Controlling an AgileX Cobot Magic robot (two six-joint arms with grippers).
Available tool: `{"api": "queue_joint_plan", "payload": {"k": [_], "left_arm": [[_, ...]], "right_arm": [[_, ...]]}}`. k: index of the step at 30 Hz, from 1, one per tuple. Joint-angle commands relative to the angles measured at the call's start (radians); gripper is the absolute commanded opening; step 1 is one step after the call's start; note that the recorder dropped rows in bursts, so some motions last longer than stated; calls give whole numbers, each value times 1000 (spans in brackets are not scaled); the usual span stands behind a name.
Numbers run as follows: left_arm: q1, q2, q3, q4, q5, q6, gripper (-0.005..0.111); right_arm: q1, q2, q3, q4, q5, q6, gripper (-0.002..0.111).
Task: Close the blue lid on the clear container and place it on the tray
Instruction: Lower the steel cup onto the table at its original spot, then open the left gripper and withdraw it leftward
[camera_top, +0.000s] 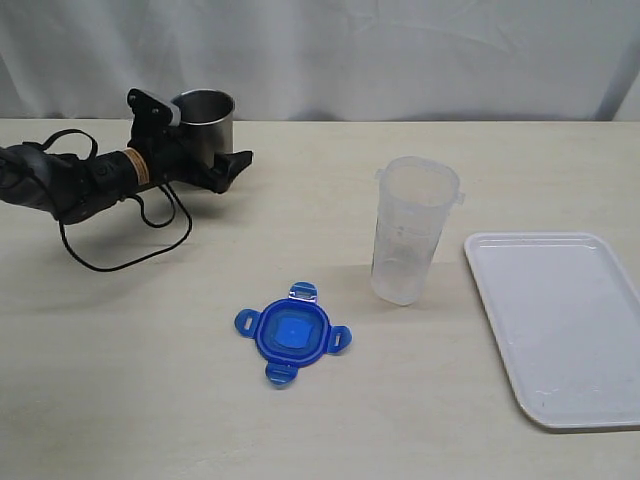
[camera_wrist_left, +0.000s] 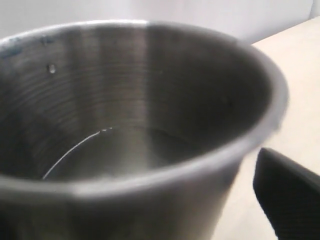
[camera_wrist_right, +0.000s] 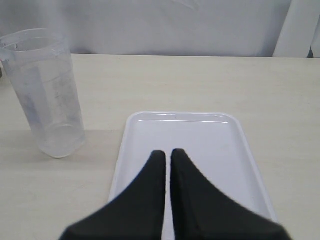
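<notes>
right gripper (camera_wrist_right: 167, 156) closed | blue lid (camera_top: 292, 333) flat, 4 tabs

Robot test lab, by the look of the rig and the staging.

From where I stand it reads as a bench set-up. A plain pale beige desk (camera_top: 150, 400) is closed off at the back by a creased white cloth backdrop (camera_top: 400, 50) hung from side to side. A black robot arm (camera_top: 60, 180) reaches in over the far left of the desk, its loose black cable looped on the surface, its gripper around a grey steel cup (camera_top: 205, 120). A few plain props sit spaced apart as if laid out for a trial: a small bright blue plastic lid (camera_top: 292, 333), a tall clear plastic container (camera_top: 410, 235) and a flat white plastic tray (camera_top: 570, 330).
</notes>
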Motion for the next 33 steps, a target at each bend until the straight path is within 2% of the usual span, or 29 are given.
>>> {"api": "queue_joint_plan", "payload": {"k": [1,21,33], "left_arm": [[9,-6,-1,40,-23,-33,103],[23,-7,-1,91,-40,-57,103],[78,-33,-1,299,-103,-246,103]], "right_arm": [[-3,-5,4,1,-5,1,4],[-3,-5,4,1,-5,1,4],[-3,-5,4,1,-5,1,4]]}}
